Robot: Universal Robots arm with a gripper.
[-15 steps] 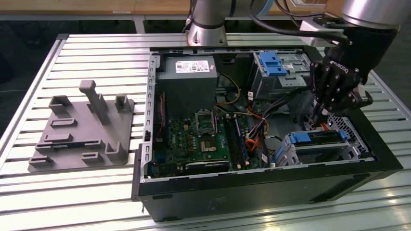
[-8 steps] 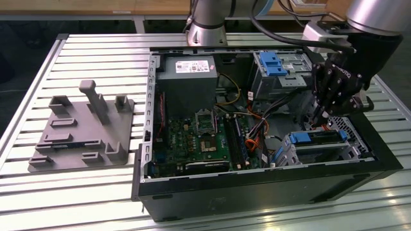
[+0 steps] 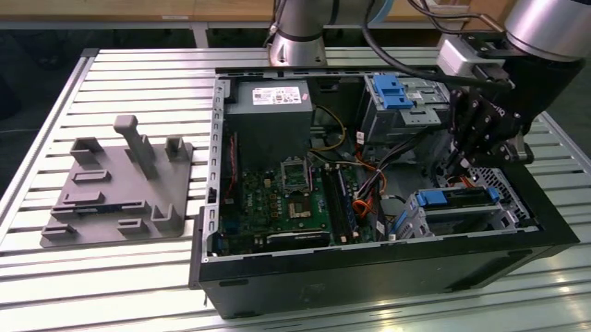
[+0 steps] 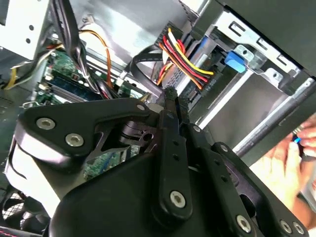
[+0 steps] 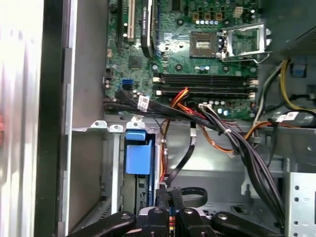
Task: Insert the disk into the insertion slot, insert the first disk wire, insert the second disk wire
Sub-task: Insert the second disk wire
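Exterior view, left to right: grey fixture block (image 3: 120,187) on the slatted table (image 3: 55,277), then the open computer case (image 3: 369,270) with its green motherboard (image 3: 295,200). Further right sits the disk (image 3: 459,198) in its blue carrier, seated in the insertion slot (image 3: 461,214) at the case's near corner on the exterior view's right. Gripper (image 3: 459,162) hangs just above the disk's back end; in both wrist views its fingers (image 5: 170,197) are nearly closed, most likely gripping something thin, beside the red-yellow wires (image 4: 182,57).
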